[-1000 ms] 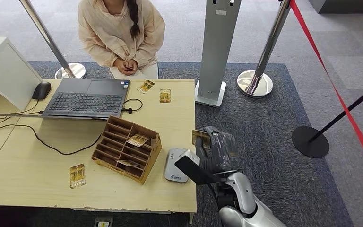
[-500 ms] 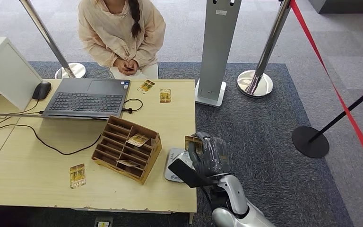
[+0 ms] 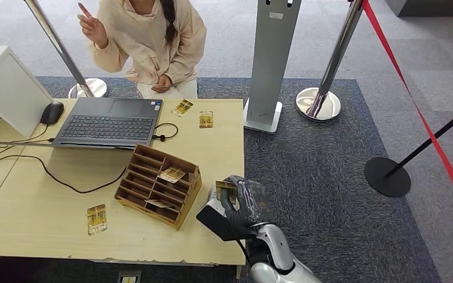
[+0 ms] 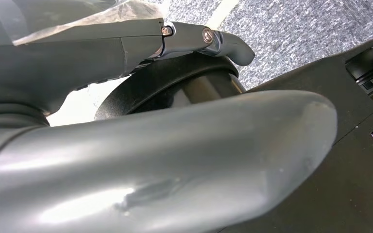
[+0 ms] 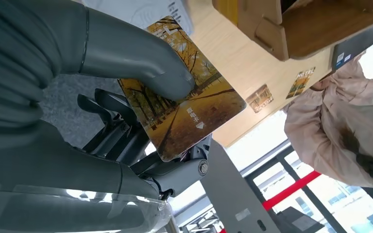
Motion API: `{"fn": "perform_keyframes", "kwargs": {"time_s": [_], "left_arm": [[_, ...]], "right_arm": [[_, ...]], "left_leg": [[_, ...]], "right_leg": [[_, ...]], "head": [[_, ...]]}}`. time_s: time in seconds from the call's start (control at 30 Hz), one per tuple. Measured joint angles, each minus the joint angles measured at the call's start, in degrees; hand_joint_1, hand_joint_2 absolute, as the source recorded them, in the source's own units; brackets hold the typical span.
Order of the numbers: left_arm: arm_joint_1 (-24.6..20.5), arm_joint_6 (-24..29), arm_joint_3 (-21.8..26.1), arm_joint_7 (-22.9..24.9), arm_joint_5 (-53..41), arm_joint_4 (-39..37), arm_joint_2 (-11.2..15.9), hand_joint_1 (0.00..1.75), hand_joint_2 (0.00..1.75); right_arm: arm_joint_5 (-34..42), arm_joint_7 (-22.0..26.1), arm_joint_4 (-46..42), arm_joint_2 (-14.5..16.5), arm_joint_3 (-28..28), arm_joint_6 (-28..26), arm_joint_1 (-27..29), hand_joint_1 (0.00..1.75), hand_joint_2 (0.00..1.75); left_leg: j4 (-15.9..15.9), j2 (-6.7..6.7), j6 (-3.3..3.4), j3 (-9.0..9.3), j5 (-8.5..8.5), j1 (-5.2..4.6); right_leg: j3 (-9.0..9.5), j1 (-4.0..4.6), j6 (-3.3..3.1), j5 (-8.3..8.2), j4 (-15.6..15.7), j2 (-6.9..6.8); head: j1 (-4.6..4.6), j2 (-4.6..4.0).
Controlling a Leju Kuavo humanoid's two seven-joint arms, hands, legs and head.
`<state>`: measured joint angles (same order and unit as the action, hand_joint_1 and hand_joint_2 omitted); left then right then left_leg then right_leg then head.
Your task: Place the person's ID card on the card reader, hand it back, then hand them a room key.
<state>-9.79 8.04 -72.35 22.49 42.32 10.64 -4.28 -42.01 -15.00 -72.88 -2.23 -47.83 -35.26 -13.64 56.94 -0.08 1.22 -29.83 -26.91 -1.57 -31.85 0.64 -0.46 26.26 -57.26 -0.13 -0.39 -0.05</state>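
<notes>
We've got the right hand (image 3: 243, 203) at lower centre of the head view, thumb and fingers (image 5: 141, 63) pinching the ID card (image 5: 184, 114) just over the white card reader (image 3: 211, 203) at the bench (image 3: 47, 206) edge. Left hand (image 4: 141, 160) is up close, can't tell how its fingers sit. The person (image 3: 147, 41) upper left has one hand raised

We saw small white characters and a pointed mark on the ID card (image 5: 184, 102), too small to read; the card reader (image 3: 211, 207) bore blurred print.
</notes>
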Motion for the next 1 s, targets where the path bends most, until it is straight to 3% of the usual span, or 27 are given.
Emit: {"fn": "perform_keyframes", "kwargs": {"time_s": [0.03,0.7,1.0], "left_arm": [[0.0,0.0,0.0,0.0,0.0,0.0,0.0,0.0,1.75],[0.0,0.0,0.2,-0.4,0.3,0.0,0.0,0.0,1.75],[-0.2,0.0,1.3,-0.4,0.4,0.0,0.0,0.0,1.75]], "right_arm": [[0.3,0.3,0.5,0.3,-0.1,0.0,0.0,1.75,1.75],[2.4,1.2,6.1,2.5,-1.0,-0.2,-0.2,1.75,1.75],[-1.3,-2.8,4.6,2.2,-1.5,0.0,-1.1,1.75,1.75]], "left_leg": [[0.0,0.0,0.0,0.0,0.0,0.0],[0.0,-0.01,0.0,0.0,0.0,0.0],[0.0,-0.01,0.0,0.0,0.0,-0.01]], "right_leg": [[0.0,0.0,0.0,0.0,0.0,0.0],[0.0,0.0,0.0,0.0,0.0,0.0],[0.0,0.0,0.0,0.0,0.0,-0.01]], "head": [[0.0,0.01],[0.0,0.01],[0.0,0.01]]}}
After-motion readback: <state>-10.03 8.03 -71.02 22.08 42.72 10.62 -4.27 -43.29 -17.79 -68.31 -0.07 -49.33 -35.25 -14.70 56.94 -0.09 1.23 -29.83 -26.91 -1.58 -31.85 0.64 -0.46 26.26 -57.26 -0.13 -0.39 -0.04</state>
